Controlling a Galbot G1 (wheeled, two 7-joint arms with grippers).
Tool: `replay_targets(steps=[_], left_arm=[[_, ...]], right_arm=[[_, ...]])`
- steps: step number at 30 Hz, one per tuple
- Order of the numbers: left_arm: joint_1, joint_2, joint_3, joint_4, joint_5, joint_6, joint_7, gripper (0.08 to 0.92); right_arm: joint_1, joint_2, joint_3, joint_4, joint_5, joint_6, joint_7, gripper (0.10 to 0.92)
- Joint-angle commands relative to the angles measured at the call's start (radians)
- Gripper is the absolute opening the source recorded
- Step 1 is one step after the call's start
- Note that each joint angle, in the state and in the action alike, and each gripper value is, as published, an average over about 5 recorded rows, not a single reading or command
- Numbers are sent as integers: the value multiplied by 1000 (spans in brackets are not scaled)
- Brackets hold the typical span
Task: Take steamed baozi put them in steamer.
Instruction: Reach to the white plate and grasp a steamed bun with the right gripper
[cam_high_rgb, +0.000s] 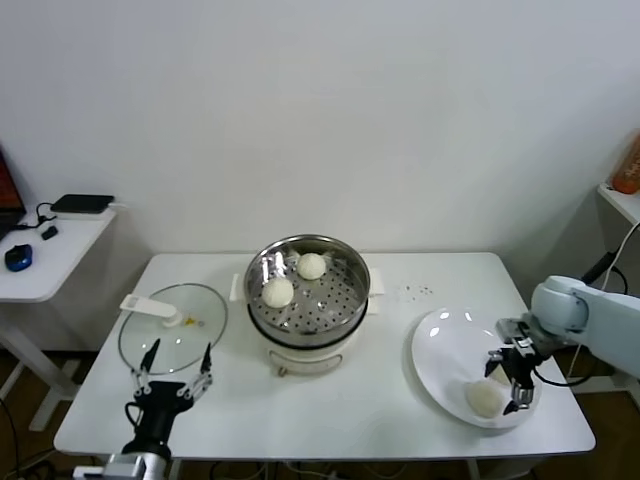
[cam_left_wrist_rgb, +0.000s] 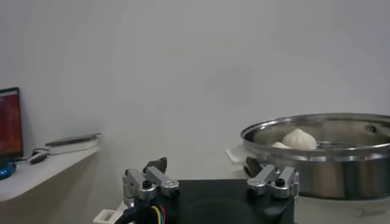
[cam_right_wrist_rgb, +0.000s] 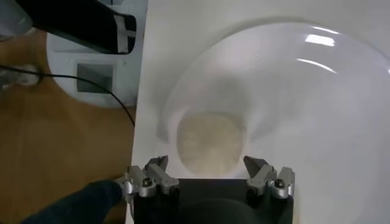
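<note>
The steel steamer (cam_high_rgb: 345, 300) stands mid-table on its white base and holds two white baozi (cam_high_rgb: 311, 266) (cam_high_rgb: 277, 292). One more baozi (cam_high_rgb: 484, 399) lies on the white plate (cam_high_rgb: 440, 345) at the right. My right gripper (cam_high_rgb: 504, 388) hangs open just over this baozi. In the right wrist view the baozi (cam_right_wrist_rgb: 210, 143) sits between the spread fingers of the right gripper (cam_right_wrist_rgb: 207, 167) on the plate (cam_right_wrist_rgb: 317, 85). A white shape beside that gripper is partly hidden. My left gripper (cam_high_rgb: 176, 372) is open and empty at the front left. The left wrist view shows it (cam_left_wrist_rgb: 210, 173) facing the wall, with the steamer (cam_left_wrist_rgb: 329, 164) off to the right.
A flat glass lid (cam_high_rgb: 172, 325) with a white handle lies left of the steamer, just ahead of the left gripper. A side table (cam_high_rgb: 50, 265) with a mouse stands at the far left. The plate sits close to the table's front right edge (cam_right_wrist_rgb: 141, 122).
</note>
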Motion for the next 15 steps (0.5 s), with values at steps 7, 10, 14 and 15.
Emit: replay_targets(steps=[7, 10, 14, 15], left_arm=[[-11, 3, -2, 14, -2, 1, 1, 823], [-13, 4, -2, 17, -2, 2, 1, 823], [-12, 3, -1, 18, -3, 1, 1, 823], [-11, 3, -2, 18, -3, 1, 1, 823]], right_arm=[[-50, 27, 22, -17, -6, 0, 10, 823], [-51, 35, 24, -22, -7, 0, 11, 823], [-48, 46, 26, -30, -8, 0, 12, 823], [-47, 48, 26, -31, -8, -1, 11, 823]])
